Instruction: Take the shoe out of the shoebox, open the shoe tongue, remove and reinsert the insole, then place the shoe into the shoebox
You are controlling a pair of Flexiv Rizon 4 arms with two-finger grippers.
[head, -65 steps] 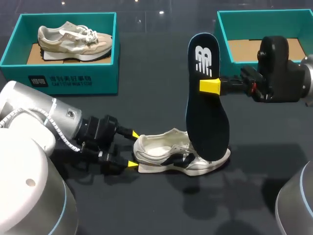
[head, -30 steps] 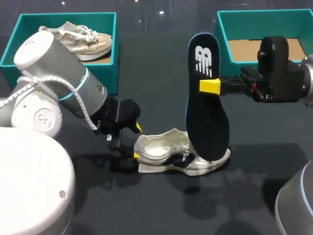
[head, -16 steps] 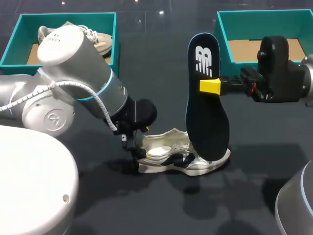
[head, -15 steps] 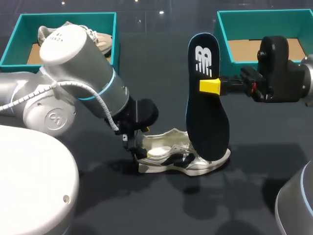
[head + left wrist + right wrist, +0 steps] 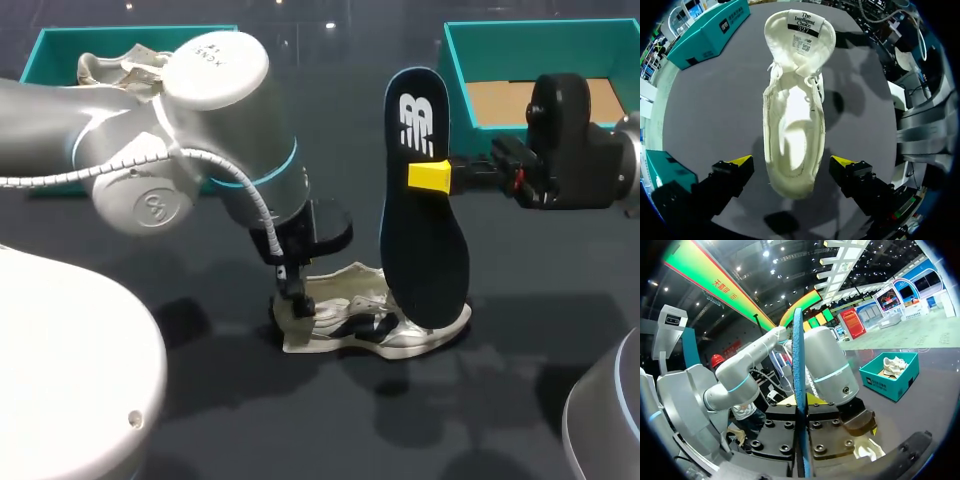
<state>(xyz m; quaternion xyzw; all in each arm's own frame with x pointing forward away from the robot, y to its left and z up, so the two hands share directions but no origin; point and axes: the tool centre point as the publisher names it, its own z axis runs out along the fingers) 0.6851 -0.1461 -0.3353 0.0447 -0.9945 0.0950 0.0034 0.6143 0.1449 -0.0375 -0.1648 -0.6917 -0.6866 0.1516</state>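
A white shoe lies on its sole on the dark table, toe to the right. Its tongue is folded out and the inside shows bare. My left gripper points down over the heel, open. In the left wrist view the gripper straddles the heel with a gap on each side. My right gripper is shut on the dark insole, held upright with its lower end at the shoe's toe. The right wrist view shows the insole edge-on between the right gripper's yellow tips.
A teal shoebox at the back left holds a beige shoe, largely hidden by my left arm. Another teal shoebox stands at the back right, behind my right arm.
My left arm has swung from the shoe's left side to above its heel, turning its open gripper downward over it. The right arm and insole have not moved.
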